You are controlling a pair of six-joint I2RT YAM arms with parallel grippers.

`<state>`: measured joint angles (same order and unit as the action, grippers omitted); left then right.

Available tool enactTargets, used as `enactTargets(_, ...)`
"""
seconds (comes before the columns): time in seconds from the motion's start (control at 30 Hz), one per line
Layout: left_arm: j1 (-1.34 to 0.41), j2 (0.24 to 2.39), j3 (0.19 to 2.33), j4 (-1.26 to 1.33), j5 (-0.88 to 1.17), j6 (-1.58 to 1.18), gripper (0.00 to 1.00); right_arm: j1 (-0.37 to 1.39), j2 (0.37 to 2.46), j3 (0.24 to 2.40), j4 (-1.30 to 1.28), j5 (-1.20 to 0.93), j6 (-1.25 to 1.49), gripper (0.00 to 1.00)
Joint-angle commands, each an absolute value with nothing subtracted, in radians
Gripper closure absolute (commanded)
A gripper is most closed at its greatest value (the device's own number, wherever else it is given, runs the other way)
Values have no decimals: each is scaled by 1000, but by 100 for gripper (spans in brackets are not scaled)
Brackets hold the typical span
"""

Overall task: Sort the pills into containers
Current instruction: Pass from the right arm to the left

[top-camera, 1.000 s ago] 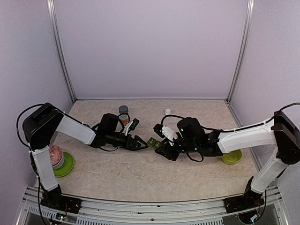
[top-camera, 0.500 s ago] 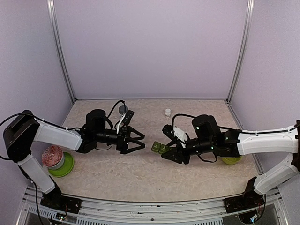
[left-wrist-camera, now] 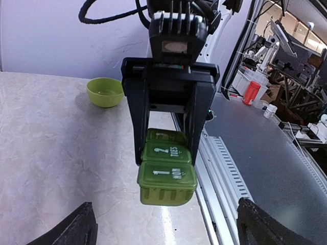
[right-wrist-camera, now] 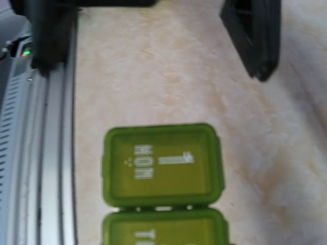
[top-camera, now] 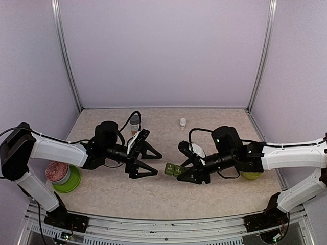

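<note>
Centrally, one pill box (left-wrist-camera: 167,176), three shut lids seen, is clamped by the narrowed right tool (left-wrist-camera: 167,153) over the middle of the table (top-camera: 168,196). The left tool (top-camera: 149,163) is spread wide, empty, facing it. One green bowl is counted: right bowl (top-camera: 252,176).

Beige marbled desk (top-camera: 214,122), pale lilac walls around it. Lime-green bowl (top-camera: 252,175) at the right edge, partly hidden; seen upright in the left wrist view (left-wrist-camera: 105,92). Flat lime-green dish (top-camera: 75,178) at far left. Grey-capped bottle (top-camera: 134,120) and small white-capped vial (top-camera: 183,122) stand near the back wall, apart from each other. Metal rail (top-camera: 153,224) runs along the near edge. Red bottle (left-wrist-camera: 251,93) on a bench beyond.
</note>
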<state>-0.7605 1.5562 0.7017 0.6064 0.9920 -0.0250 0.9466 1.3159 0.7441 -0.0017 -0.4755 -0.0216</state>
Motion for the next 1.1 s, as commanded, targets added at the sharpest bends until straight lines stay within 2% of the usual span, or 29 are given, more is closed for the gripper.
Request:
enactTargets(0.0,-780,1539,721,553,982,38,9,943,1275,733,20,-553,-22,60)
enactTargets(0.23,-813,1513,710,549,937,74,15,942,1294,736,44,-612,-11,60)
enactTargets(0.43,-845,1484,698,540,919,114,25,942,1324,748,61,-658,-2,60)
enactTargets(1.07,-926,1499,745,401,804,238,26,935,1360,768,63,-706,9,60)
